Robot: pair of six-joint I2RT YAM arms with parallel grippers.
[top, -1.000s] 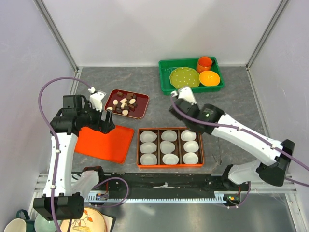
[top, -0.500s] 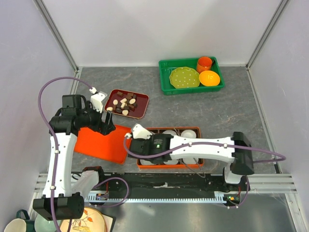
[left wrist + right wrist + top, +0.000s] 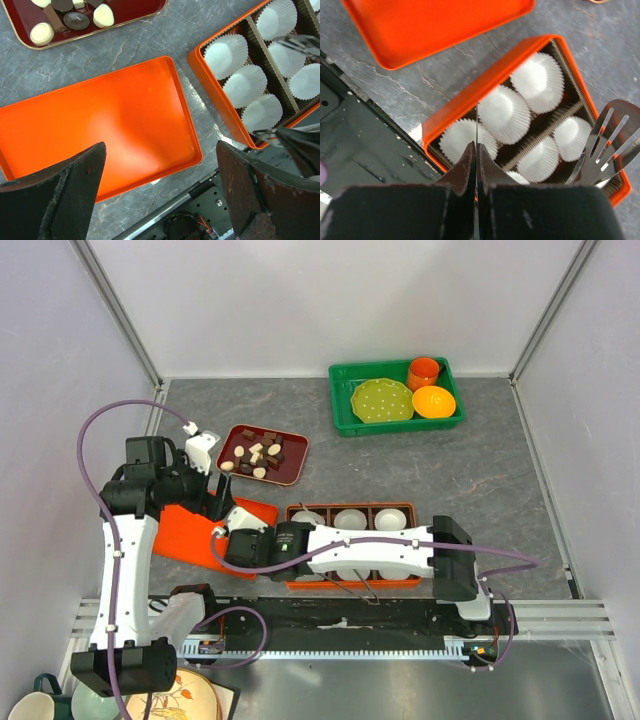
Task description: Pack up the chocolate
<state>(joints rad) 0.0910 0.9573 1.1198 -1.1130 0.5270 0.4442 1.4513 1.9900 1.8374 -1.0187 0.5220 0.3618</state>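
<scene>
Fingers (image 3: 75, 185) of our left hand (image 3: 161, 146) stand wide apart with nothing between them, hovering over the flat orange lid (image 3: 100, 115) on the grey tabletop (image 3: 480, 470). Our right hand (image 3: 476, 148) is pressed closed, gripping a pair of metal tongs, and hangs over the near left corner of the orange box (image 3: 485, 87); in the top view its arm stretches leftward across the box's front rows. White paper cups (image 3: 502, 112) sit in the box's compartments, and the slotted head of the tongs shows at the box's far end, though we cannot tell whether it touches the box. The lid lies just left of the box, with a strip of bare tabletop between them. Behind both sits a dark red tray (image 3: 285, 473), and the chocolate (image 3: 255, 452) lies in it as a loose cluster of brown and cream-white pieces. Well apart, at the back right, a green bin (image 3: 395, 428) holds a green plate (image 3: 381, 400), an orange cup (image 3: 424, 371) and an orange bowl (image 3: 433, 401).
</scene>
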